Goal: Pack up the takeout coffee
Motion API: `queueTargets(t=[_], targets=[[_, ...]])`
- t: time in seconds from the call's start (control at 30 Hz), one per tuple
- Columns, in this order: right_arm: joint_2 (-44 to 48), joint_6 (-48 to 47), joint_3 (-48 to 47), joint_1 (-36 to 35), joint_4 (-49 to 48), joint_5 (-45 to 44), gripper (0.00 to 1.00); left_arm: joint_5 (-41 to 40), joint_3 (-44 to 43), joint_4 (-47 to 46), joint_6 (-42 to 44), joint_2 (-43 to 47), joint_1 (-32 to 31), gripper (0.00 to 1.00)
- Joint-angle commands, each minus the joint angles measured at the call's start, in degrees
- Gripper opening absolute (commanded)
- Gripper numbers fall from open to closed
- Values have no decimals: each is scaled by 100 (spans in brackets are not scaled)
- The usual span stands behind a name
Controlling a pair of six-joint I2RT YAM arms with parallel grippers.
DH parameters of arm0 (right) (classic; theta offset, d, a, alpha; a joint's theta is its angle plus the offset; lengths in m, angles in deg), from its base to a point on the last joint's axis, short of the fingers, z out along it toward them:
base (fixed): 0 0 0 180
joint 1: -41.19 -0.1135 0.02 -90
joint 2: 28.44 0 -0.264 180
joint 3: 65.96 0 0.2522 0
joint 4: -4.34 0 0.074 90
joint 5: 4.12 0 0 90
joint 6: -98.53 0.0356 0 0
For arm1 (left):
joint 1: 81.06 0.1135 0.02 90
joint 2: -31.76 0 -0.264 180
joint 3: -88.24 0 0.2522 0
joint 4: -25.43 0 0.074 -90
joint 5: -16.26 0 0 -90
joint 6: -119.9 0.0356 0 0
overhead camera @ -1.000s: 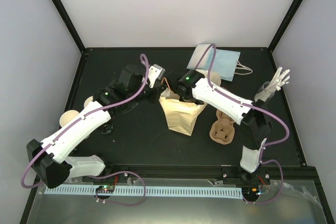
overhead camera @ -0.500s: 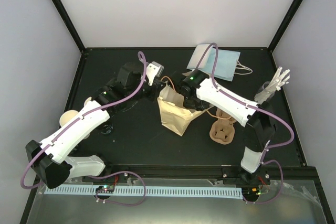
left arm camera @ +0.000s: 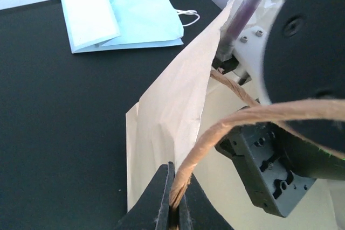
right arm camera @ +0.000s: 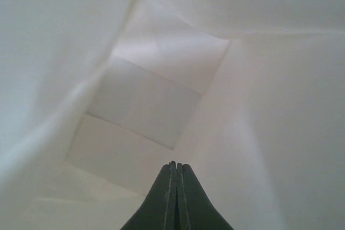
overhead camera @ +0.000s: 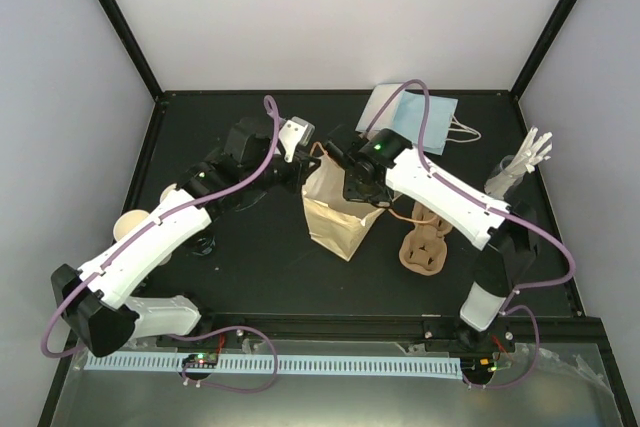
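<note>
Tan paper bag (left arm camera: 172, 111) handle (left arm camera: 242, 118) pinched by left claw (left arm camera: 175, 187).

Right tool (right arm camera: 173, 164) farther into the tan bag (overhead camera: 335, 222), bag more leftward

Overhead view, wrist views close, sharing bag (overhead camera: 335, 225)

A matte black table (overhead camera: 260, 267) carries a tan paper bag (overhead camera: 335, 222) standing near its middle, a brown pulp cup carrier (overhead camera: 422, 247) to the bag's right, flat pale blue face masks at the back – and cream cups (overhead camera: 135, 222) at the left edge.
</note>
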Motion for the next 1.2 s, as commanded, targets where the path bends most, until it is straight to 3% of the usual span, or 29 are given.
queueTargets(t=[0.0,0.3,0.73,0.97,1.17], targets=[[284,-146,-79,41,-255,316,1,268,-318,-21,-191,-118,41,2],[912,-331,47,41,-999,468,1,339,-342,135,-298,-186,39,2],[2048,-1158,384,40,-2317,588,15,307,-358,287,-419,-256,56,2],[2549,-1530,215,39,-2613,418,28,214,-437,379,-583,-265,89,2],[2678,-1672,-75,55,-2299,-146,37,10,-462,384,-890,-431,190,2]])
